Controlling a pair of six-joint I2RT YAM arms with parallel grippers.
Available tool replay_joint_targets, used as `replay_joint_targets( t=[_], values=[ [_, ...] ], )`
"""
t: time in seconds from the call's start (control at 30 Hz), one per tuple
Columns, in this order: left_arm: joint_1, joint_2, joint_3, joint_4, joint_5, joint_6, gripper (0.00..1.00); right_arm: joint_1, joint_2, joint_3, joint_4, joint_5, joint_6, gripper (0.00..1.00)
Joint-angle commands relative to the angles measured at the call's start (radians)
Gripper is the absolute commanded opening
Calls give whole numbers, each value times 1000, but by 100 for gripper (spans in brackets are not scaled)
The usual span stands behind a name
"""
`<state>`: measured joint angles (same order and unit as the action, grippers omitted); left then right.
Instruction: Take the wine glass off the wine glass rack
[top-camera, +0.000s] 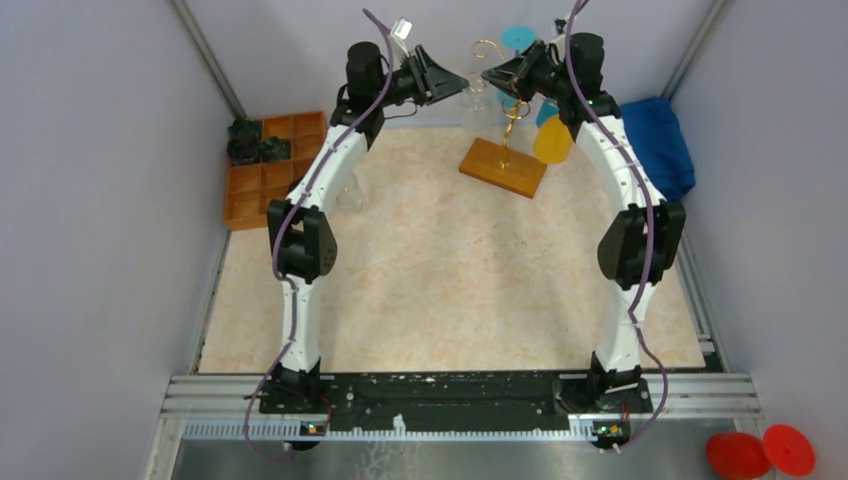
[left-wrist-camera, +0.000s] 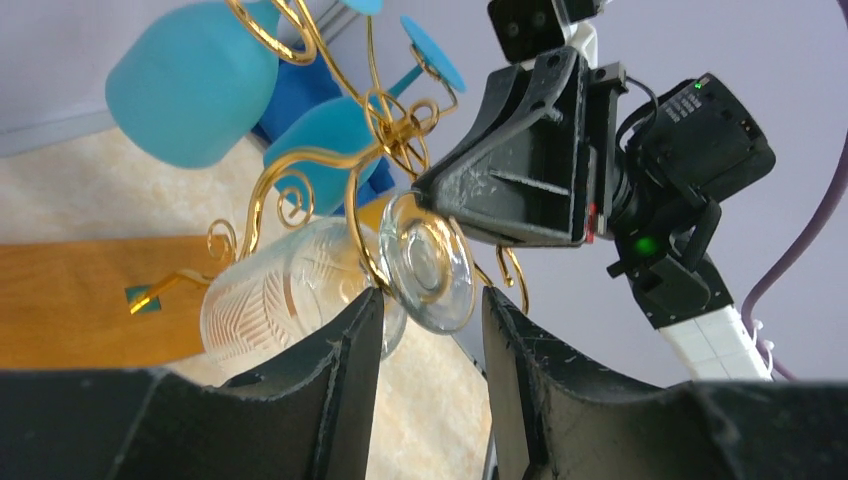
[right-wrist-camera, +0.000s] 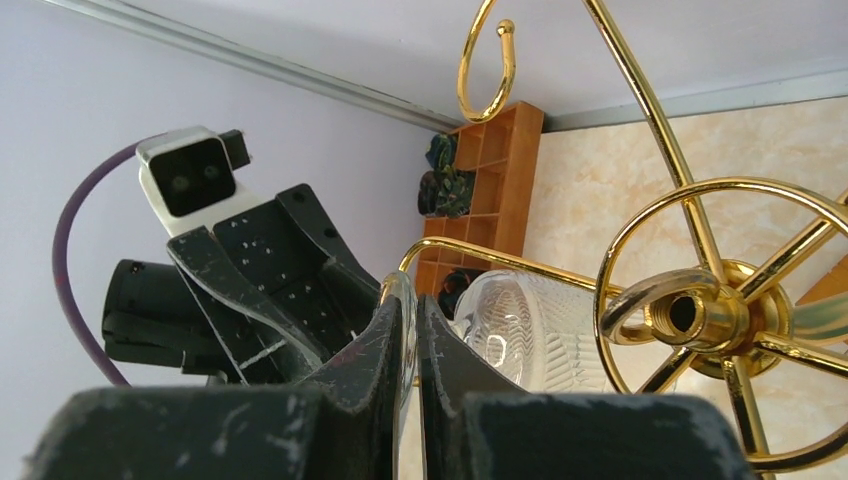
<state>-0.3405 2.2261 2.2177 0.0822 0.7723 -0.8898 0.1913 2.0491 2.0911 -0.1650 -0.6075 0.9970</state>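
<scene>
The wine glass rack (top-camera: 509, 122) is a gold wire stand on a wooden base (top-camera: 503, 167) at the back of the table. A clear cut-pattern wine glass (left-wrist-camera: 280, 290) hangs on one of its arms, bowl down, with its round foot (left-wrist-camera: 432, 262) at the top. My right gripper (right-wrist-camera: 412, 320) is shut on the edge of that foot, and the bowl (right-wrist-camera: 540, 330) shows just beyond its fingers. My left gripper (left-wrist-camera: 432, 330) is open. Its fingertips (left-wrist-camera: 360, 320) stand on either side of the foot, just below it, and the left one lies short of the bowl.
Teal glasses (left-wrist-camera: 190, 85) and a yellow one (top-camera: 553, 142) also hang on the rack. An orange compartmented tray (top-camera: 265, 170) stands at the back left and a blue cloth (top-camera: 660, 140) at the back right. A clear glass (top-camera: 350, 195) stands beside the left arm.
</scene>
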Motion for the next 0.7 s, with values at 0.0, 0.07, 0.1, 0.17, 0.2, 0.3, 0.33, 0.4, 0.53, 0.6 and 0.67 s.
replay_joint_targets(
  t=[0.0, 0.07, 0.1, 0.17, 0.2, 0.3, 0.33, 0.4, 0.53, 0.6, 0.67],
  values=[
    [3, 51, 81, -2, -14, -15, 48, 0, 17, 28, -55, -26, -51, 0],
    [3, 61, 94, -1, -15, -20, 48, 0, 14, 28, -52, -29, -50, 0],
    [3, 64, 95, -2, -15, -20, 48, 0, 11, 30, -51, -29, -52, 0],
    [3, 68, 96, -2, -17, -22, 47, -1, 6, 30, -51, -28, -58, 0],
    [3, 70, 96, 2, -14, -29, 47, -1, 3, 30, -51, -28, -60, 0],
    [3, 76, 102, 11, -11, -43, 43, -1, 0, 30, -44, -45, -60, 0],
    [4, 79, 106, 13, -11, -44, 42, -1, 2, 30, -40, -53, -58, 0],
    [3, 82, 113, 11, -10, -50, 40, -2, 2, 29, -36, -64, -56, 0],
    [3, 78, 118, 27, 0, -74, 31, -5, 6, 39, -52, -63, -62, 0],
    [2, 71, 120, 28, 5, -85, 21, -8, 6, 45, -67, -62, -71, 0],
    [0, 64, 122, 26, 3, -84, 9, -13, 6, 48, -73, -63, -79, 0]
  ],
)
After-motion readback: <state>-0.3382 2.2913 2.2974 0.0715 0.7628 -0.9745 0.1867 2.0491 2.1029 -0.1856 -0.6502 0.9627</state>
